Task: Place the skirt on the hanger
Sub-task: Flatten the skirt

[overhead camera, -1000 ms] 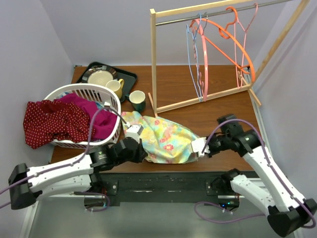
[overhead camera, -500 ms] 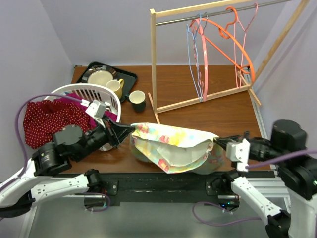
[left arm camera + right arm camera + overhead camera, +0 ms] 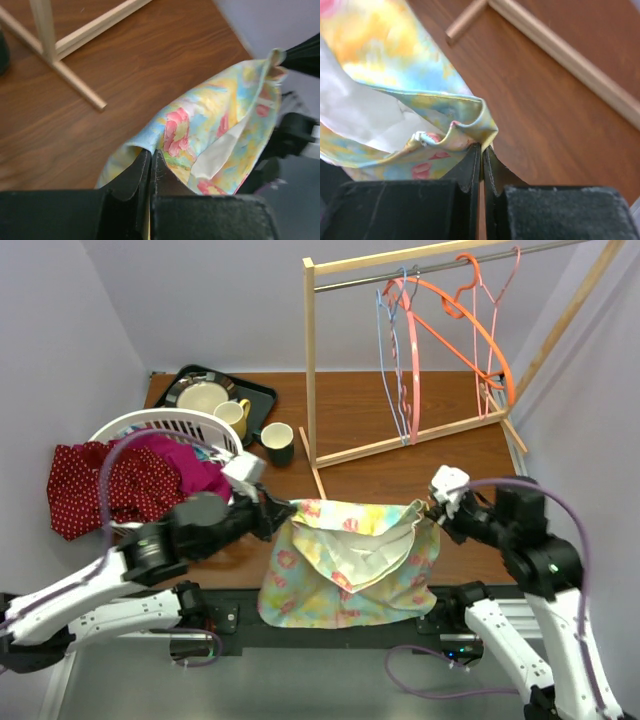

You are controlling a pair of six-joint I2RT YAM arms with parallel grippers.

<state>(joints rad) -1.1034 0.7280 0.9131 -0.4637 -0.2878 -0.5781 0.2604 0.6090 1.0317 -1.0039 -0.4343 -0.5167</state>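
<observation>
The skirt [image 3: 350, 565] hangs in the air at 6 o'clock of the table [image 3: 420, 465], over its near edge. It is stretched by its waistband between the two arms, and the floral cloth sags below with its pale lining showing.

The left gripper [image 3: 288, 512] is pressed together on the waistband's 9 o'clock end. In the left wrist view its black fingers [image 3: 145, 172] pinch a fold of the fabric. The right gripper [image 3: 432, 510] is likewise clamped on the 3 o'clock end, with a hemmed corner nipped between its fingers [image 3: 470, 170].

The wooden rack [image 3: 310, 360] stands at 12 to 1 o'clock, well apart from the skirt. The orange hanger [image 3: 470, 325] and the thinner pale ones hang from its rail.

A white laundry basket [image 3: 170, 423] sits at 9 o'clock with red and magenta clothes spilling over it, and a black tray [image 3: 258, 392] lies at 11 o'clock.
</observation>
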